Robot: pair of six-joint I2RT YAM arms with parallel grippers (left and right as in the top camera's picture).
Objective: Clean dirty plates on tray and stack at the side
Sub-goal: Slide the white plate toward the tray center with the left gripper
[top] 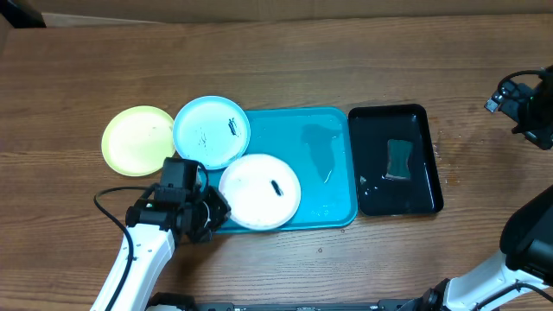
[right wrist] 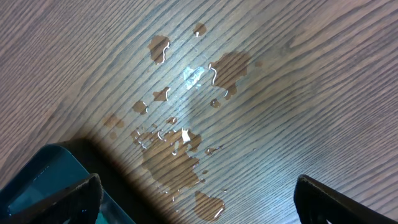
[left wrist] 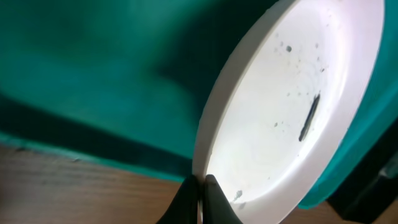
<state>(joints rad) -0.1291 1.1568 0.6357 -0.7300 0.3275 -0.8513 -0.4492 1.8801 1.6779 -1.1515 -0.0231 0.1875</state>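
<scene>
The white plate (top: pixel 259 191) with a dark smear is held above the turquoise tray (top: pixel 320 155). My left gripper (top: pixel 216 210) is shut on its near-left rim; in the left wrist view the jaws (left wrist: pixel 200 194) pinch the rim of the white plate (left wrist: pixel 280 112), which is tilted over the tray (left wrist: pixel 93 74). The light blue plate (top: pixel 212 131), smeared, sits over the tray's far-left corner. The yellow-green plate (top: pixel 138 140) lies on the table left of the tray. My right gripper (top: pixel 523 104) is open and empty at the far right, over the wet table (right wrist: pixel 199 208).
A narrow glossy black tray (top: pixel 423 194) holding water and a dark sponge (top: pixel 399 160) stands right of the turquoise tray; its corner (right wrist: pixel 37 183) shows in the right wrist view. Water puddles (right wrist: pixel 180 155) lie on the wood. A water film (top: pixel 321 151) lies on the turquoise tray.
</scene>
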